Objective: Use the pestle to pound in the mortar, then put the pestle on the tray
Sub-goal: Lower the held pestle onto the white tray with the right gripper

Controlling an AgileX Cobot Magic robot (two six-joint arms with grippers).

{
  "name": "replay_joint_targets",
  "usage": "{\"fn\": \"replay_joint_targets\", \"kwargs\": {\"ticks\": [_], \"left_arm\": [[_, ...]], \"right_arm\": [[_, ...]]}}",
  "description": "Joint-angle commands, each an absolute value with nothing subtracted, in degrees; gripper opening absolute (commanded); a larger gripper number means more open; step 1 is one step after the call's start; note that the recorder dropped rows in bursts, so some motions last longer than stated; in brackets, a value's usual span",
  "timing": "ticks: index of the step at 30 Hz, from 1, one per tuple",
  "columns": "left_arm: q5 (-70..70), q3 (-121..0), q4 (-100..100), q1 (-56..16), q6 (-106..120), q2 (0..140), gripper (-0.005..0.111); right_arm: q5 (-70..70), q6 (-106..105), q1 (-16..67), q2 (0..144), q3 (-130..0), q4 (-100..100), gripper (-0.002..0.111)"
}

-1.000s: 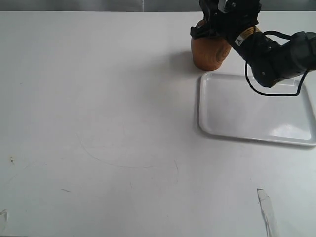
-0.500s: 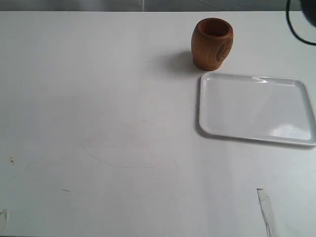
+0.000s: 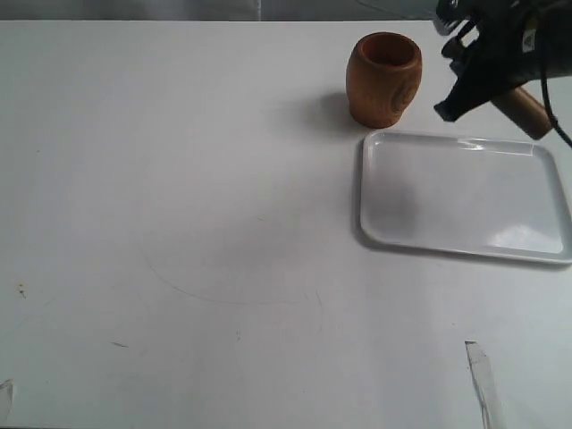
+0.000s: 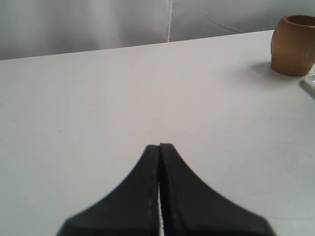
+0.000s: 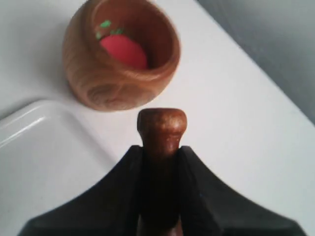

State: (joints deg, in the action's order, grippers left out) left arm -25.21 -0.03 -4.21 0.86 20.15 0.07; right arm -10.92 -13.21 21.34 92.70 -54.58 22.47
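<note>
Upper right of exterior frame: right claw (image 5: 161, 158) clamps pestle (image 3: 529, 112), tilted over tray (image 3: 465, 197) beside mortar (image 3: 384, 80), likely lining up set-down. Left claw (image 4: 159, 150) closed, empty, idle.

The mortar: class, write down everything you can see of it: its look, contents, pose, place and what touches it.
The mortar is a rounded, barrel-shaped cup of light brown wood with grain rings on its side and a thick rim. It stands upright on the white table, near a corner of the tray but apart from it. Inside lies a red object with green flecks. Nothing grips the mortar; the pestle, held by the right gripper, is beside it, not inside.
</note>
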Motion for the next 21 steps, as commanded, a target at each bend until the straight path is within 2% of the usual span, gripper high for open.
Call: {"fn": "replay_joint_targets", "kwargs": {"ticks": [1, 5, 21], "left_arm": [[-25.03, 0.0, -3.79, 0.42, 19.68, 0.0, 0.0], [-25.03, 0.0, -3.79, 0.42, 19.68, 0.0, 0.0], [-25.03, 0.0, -3.79, 0.42, 19.68, 0.0, 0.0]], "right_arm": [[-12.59, -28.26, 22.0, 99.18, -53.46, 5.52, 0.0], [-14.43, -42.16, 25.2, 106.09, -53.46, -6.65, 0.0], [-12.7, -40.1, 27.41, 111.94, -53.46, -8.56, 0.001]]}}
